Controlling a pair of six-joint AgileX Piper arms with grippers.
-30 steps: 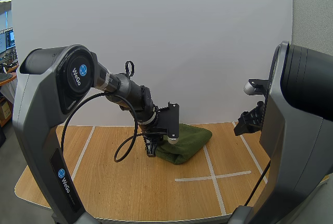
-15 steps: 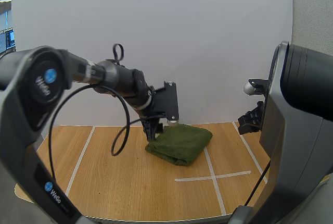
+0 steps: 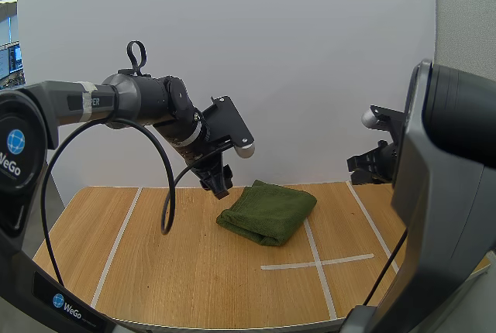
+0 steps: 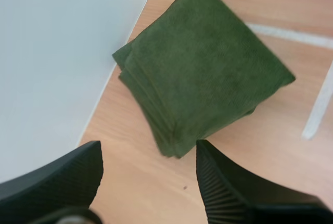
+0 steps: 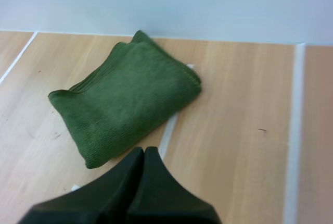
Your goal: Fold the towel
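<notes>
A dark green towel (image 3: 268, 211) lies folded into a thick square pad on the wooden table (image 3: 194, 271), near the back wall. My left gripper (image 3: 218, 180) hangs open in the air just left of and above the towel, nothing between its fingers. The left wrist view looks down on the folded towel (image 4: 200, 70) past the two parted fingers (image 4: 223, 182). My right gripper (image 3: 364, 169) is raised at the far right, clear of the towel. In the right wrist view its fingers (image 5: 140, 182) lie together as one wedge, with the towel (image 5: 127, 96) beyond them.
White tape lines (image 3: 318, 259) cross the table to the right of the towel, and another line (image 3: 116, 244) runs along the left side. A white wall (image 3: 310, 77) stands close behind the towel.
My left gripper let go of the towel's left edge, opened, and rose up and to the left. The right gripper closed. The towel stays folded in place.
</notes>
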